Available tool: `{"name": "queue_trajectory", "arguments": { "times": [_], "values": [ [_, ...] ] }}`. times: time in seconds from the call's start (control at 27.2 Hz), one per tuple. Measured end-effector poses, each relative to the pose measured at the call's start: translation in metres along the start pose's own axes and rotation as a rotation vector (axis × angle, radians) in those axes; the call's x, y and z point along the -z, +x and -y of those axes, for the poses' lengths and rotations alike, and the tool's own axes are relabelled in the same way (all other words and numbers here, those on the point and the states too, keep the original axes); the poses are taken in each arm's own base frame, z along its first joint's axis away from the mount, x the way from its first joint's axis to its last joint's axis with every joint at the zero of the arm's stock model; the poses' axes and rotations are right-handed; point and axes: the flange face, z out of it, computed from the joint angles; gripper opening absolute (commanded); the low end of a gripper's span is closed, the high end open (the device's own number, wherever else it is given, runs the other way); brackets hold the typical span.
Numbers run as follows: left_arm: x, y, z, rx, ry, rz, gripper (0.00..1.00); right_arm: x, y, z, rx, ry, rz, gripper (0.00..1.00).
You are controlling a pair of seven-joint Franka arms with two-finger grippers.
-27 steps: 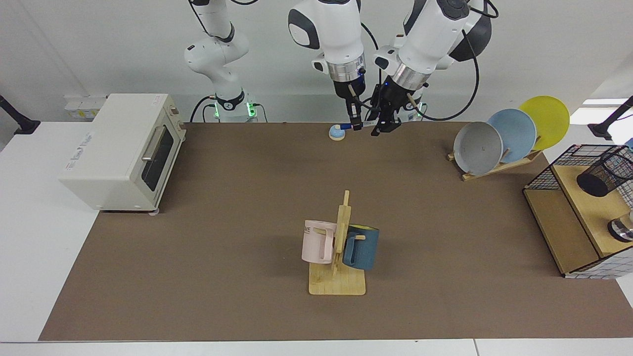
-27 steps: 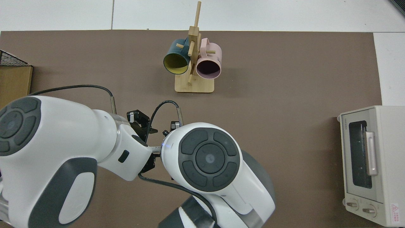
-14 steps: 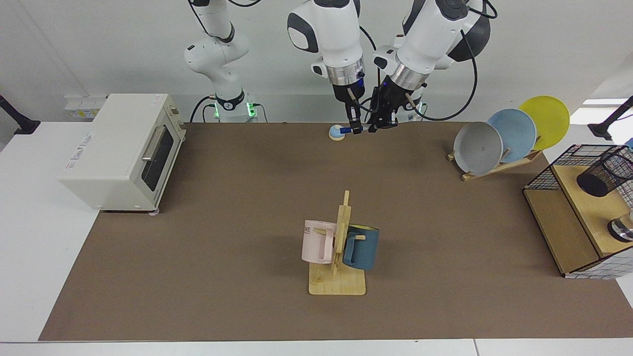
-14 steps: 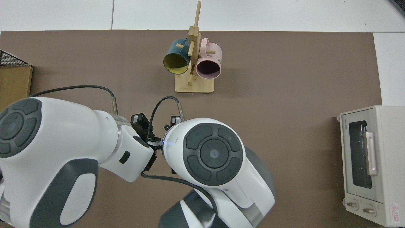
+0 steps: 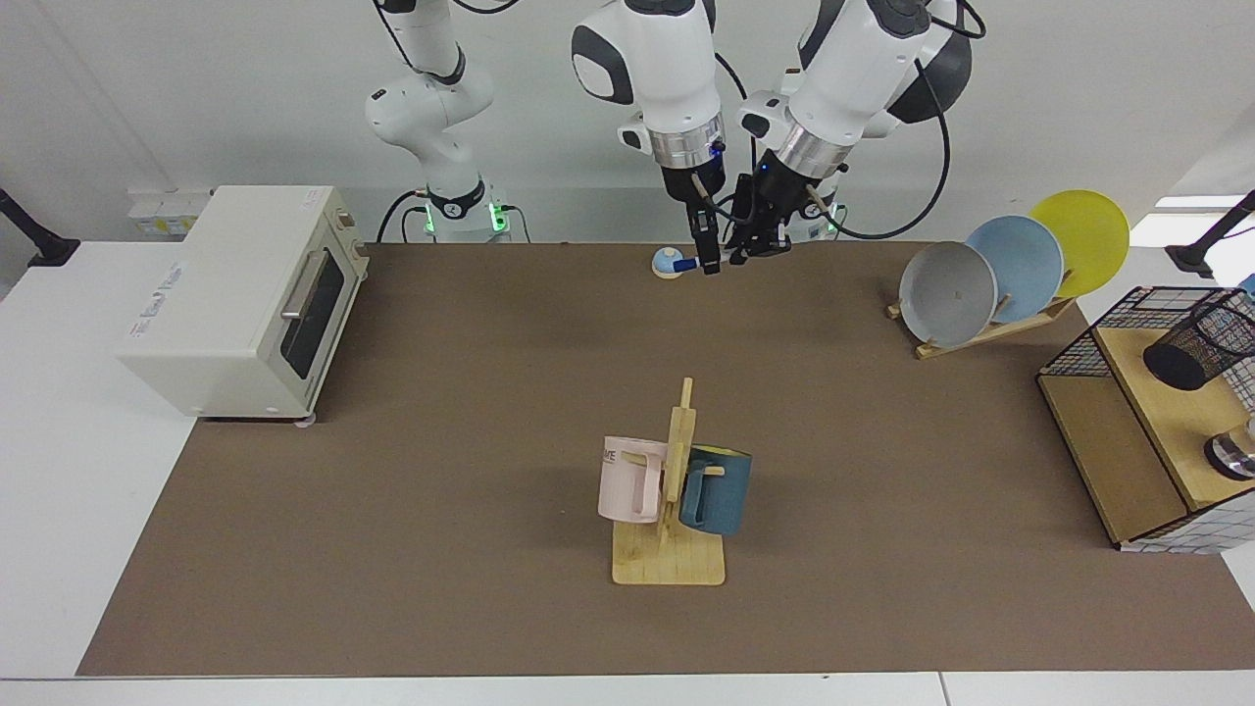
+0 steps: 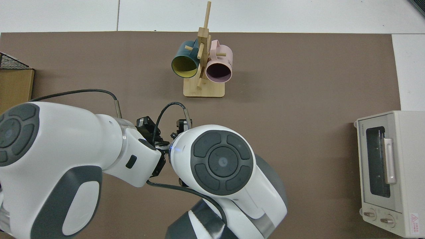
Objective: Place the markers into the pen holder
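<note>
Showing a hand-over in mid-air at the far edge of the table (image 5: 412, 412), both views place the two grippers close together above the brown mat. The right gripper (image 5: 706, 257) hangs straight down with its fingers opening to let go of the marker (image 5: 698, 262), which lies roughly level, its blue end pointing toward a small blue-and-white round object (image 5: 668, 262) on the mat. The left gripper (image 5: 760, 245) comes in tilted from the other side and meets the marker's opposite end; whether its fingers have already closed there cannot be told, since that end is hidden among dark parts in the facing view and both wrists cover it from above. The pen holder (image 5: 1194, 347) stands on the wooden shelf (image 5: 1113, 456), well apart from both grippers, and no marker shows in it. By these views the pick-up appears done; the transfer is all but done, and the carry and the drop remain.
</note>
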Motion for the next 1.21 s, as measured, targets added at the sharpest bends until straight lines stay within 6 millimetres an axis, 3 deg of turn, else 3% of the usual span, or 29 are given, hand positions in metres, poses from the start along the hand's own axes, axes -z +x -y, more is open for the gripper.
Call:
{"name": "queue_trajectory", "arguments": {
  "times": [0.22,0.66,0.99,1.1,1.21],
  "values": [
    [0.001,-0.003,0.003,0.010,0.001,-0.001,0.00,-0.003,0.025,0.016,0.116,-0.012,-0.020,1.00],
    [0.002,-0.017,0.014,0.031,0.017,0.020,0.00,0.009,0.133,0.074,0.501,-0.066,-0.068,1.00],
    [0.009,-0.043,0.031,0.053,0.069,0.093,0.00,0.049,0.236,0.099,0.879,-0.121,-0.065,1.00],
    [0.014,-0.056,0.037,0.057,0.098,0.137,0.00,0.062,0.251,0.096,1.000,-0.140,-0.065,1.00],
    [0.020,-0.071,0.044,0.068,0.124,0.183,0.00,0.074,0.254,0.089,1.091,-0.163,-0.085,1.00]
  ]
}}
